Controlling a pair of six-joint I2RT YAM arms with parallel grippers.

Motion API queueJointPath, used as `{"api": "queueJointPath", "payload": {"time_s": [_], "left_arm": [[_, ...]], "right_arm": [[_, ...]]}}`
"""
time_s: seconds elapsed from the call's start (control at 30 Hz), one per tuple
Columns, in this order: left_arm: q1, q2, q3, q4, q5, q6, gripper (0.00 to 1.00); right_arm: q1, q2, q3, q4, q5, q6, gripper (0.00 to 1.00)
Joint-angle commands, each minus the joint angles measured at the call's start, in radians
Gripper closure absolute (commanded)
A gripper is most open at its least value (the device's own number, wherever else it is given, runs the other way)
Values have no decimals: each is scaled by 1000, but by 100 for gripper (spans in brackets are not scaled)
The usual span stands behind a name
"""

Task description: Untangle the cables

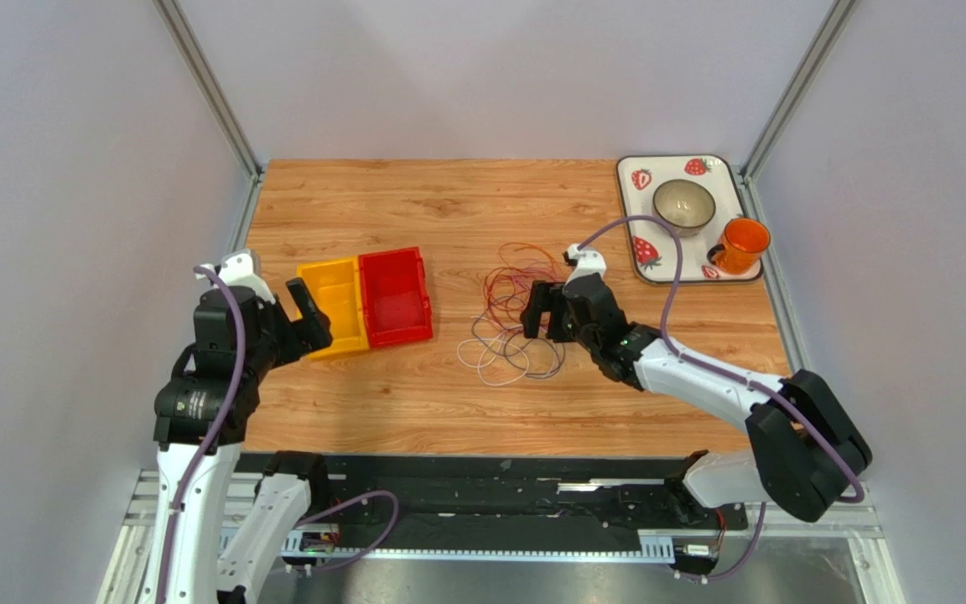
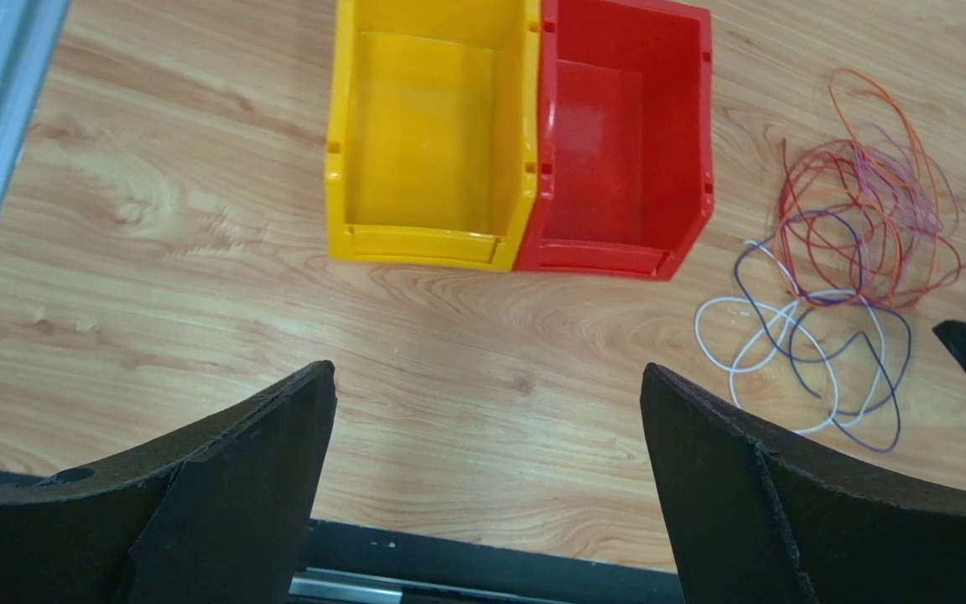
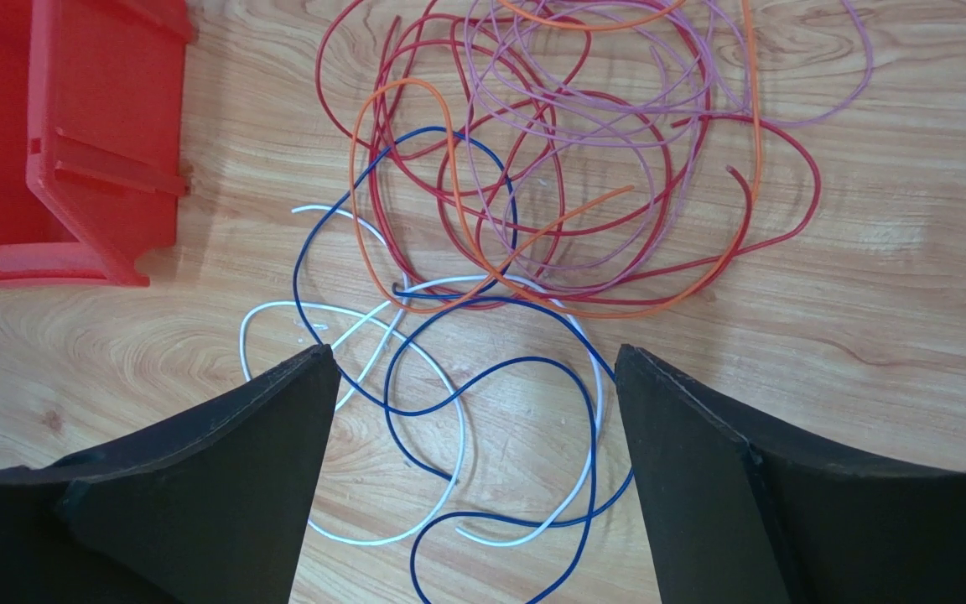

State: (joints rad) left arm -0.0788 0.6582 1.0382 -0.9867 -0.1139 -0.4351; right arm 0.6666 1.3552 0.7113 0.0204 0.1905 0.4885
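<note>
A: Where are the cables [image 1: 510,321]?
B: Tangled mid-frame, loose on the table [image 1: 450,403] — right gripper [image 1: 546,315] just over them, jaws apart, holding nothing
A: The left gripper [image 1: 311,316]?
B: Spread wide too — beside the yellow bin [image 1: 333,306]

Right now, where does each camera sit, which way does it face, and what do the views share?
Top external: above and behind the arms, looking down on the table; both show, left gripper and right gripper open.
Left wrist: on the left arm, facing down at yellow bin and red bin; its fingers show below.
Right wrist: over the cables, facing down; its fingers straddle white and blue loops.
Shared: all three show the cables and red bin.
</note>
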Motion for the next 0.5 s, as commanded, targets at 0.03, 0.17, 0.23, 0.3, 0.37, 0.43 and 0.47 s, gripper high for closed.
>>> {"api": "queueJointPath", "payload": {"time_s": [0.03,0.17,0.23,0.3,0.37,0.43,0.47], "left_arm": [[4,11,-17,46,106,53,1],[4,-70,-98,184,273,79,1],[4,-86,-109,186,269,81,1],[4,-83,-98,177,293,88,1],[4,-72,-96,181,322,95,1],[2,-60,-102,181,303,82,1],[-1,-43,-98,180,307,81,1]], "right_arm": [[5,-53,-35,182,40,1,15],[5,-22,-12,167,43,16,18],[4,-16,-10,173,38,22,18],[4,-13,-10,171,38,21,18],[5,-14,-13,179,33,13,17],[5,-16,-19,179,43,16,17],[5,-16,-19,177,49,15,17]]}}
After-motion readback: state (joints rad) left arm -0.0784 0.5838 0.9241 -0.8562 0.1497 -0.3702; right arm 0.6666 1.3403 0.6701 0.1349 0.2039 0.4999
